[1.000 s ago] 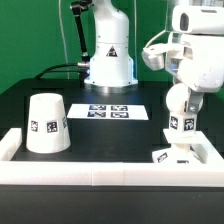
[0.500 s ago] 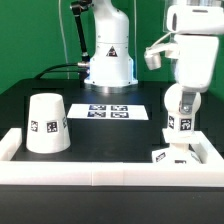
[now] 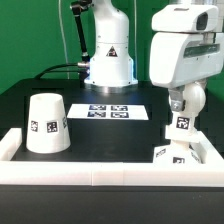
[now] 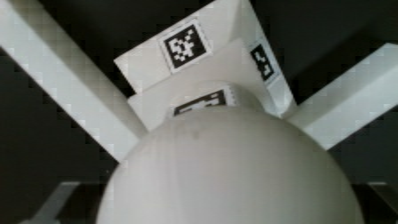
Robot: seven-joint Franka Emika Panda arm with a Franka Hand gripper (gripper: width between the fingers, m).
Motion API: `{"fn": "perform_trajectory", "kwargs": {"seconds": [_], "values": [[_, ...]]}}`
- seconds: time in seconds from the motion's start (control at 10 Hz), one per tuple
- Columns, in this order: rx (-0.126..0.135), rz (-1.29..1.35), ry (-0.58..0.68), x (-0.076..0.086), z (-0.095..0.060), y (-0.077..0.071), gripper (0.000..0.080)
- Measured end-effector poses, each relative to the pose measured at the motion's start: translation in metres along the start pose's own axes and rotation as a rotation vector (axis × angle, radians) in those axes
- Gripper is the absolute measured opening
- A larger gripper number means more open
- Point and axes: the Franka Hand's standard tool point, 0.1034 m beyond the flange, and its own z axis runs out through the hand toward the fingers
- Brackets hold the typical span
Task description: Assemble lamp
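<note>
The round white bulb (image 3: 184, 108) stands upright, neck down, on the flat square base (image 3: 168, 156) at the exterior view's right, in the corner of the rail. My gripper (image 3: 186, 98) comes down from above and is shut on the bulb's upper part; one grey finger shows there below the big white hand. In the wrist view the bulb (image 4: 222, 165) fills the space between the two dim fingers (image 4: 36, 200), and the tagged base (image 4: 196, 50) lies beyond it. The tapered shade (image 3: 47, 123) stands mouth down at the left.
The marker board (image 3: 112, 111) lies flat in the middle of the black table. The white rail (image 3: 100, 172) runs along the front and up both sides. The arm's pedestal (image 3: 108, 60) and a black cable stand at the back.
My hand has turned about the upright bulb and now looms larger. The bulb's tag has shifted toward the exterior view's left. The base has turned with the bulb; the shade has not moved.
</note>
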Motion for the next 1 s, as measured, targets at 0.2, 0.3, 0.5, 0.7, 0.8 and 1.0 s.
{"fn": "perform_trajectory", "kwargs": {"seconds": [0.2,0.3,0.5,0.7,0.8,1.0], "values": [[-0.001,0.091,0.0,-0.0003,-0.0005,0.0007,0.0579],[-0.002,0.166,0.001,-0.0007,-0.001,0.0018,0.0579],[-0.004,0.274,0.001,-0.0016,-0.0015,0.0035,0.0579],[-0.004,0.289,-0.001,-0.0021,-0.0006,0.0036,0.0596],[-0.004,0.289,-0.001,-0.0022,-0.0004,0.0035,0.0681],[-0.004,0.288,-0.001,-0.0025,-0.0003,0.0033,0.0696]]}}
